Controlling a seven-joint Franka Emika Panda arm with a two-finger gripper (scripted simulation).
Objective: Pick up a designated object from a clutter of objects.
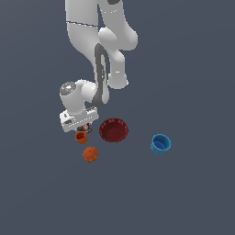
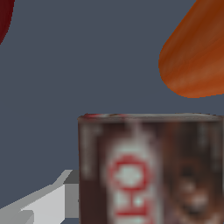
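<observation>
The printed box (image 2: 151,170) sits right under the gripper (image 1: 83,125), between its fingers (image 2: 39,205), just beside the small orange cup (image 1: 81,137). Can't tell if the fingers squeeze it yet. Next move is prob. straight up.

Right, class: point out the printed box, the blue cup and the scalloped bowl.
printed box (image 2: 148,170), wrist view, on its printed face.
blue cup (image 1: 160,143), exterior view, on its inside.
scalloped bowl (image 1: 113,130), exterior view, on its dark red inside.
</observation>
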